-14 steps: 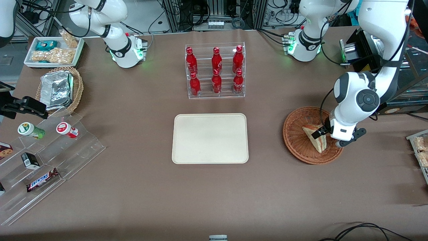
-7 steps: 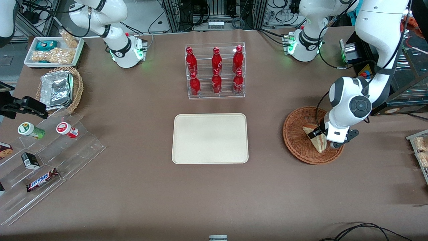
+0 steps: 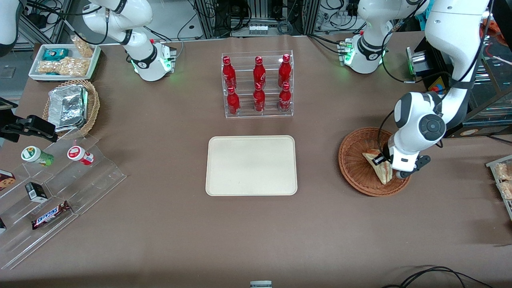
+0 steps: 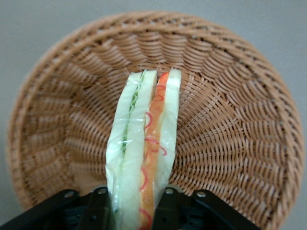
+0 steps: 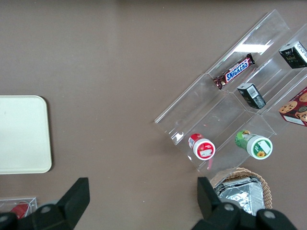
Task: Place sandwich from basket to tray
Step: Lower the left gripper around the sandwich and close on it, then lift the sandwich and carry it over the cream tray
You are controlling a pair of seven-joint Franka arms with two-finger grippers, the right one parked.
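Observation:
The sandwich [image 3: 380, 170], a clear-wrapped wedge with red and green filling, stands on edge in the reddish-brown wicker basket [image 3: 352, 176] toward the working arm's end of the table. My left gripper [image 3: 390, 167] is down in the basket with one finger on each flat face of the sandwich, shut on it. In the left wrist view the sandwich [image 4: 146, 139] runs between the black fingers [image 4: 98, 211] of the gripper [image 4: 136, 211], with the basket [image 4: 230, 120] under it. The cream tray [image 3: 251, 165] lies bare at the table's middle and also shows in the right wrist view [image 5: 21, 134].
A clear rack of red bottles [image 3: 258, 86] stands farther from the camera than the tray. Toward the parked arm's end are a tan basket of foil packs [image 3: 72, 106], a white snack tray [image 3: 64, 62] and an acrylic stepped stand [image 3: 60, 188]. More snacks [image 3: 504, 180] lie at the working arm's edge.
My left gripper came down and shifted slightly toward the tray over the sandwich, and its fingers now sit against the sandwich's two faces. The sandwich stays in the basket.

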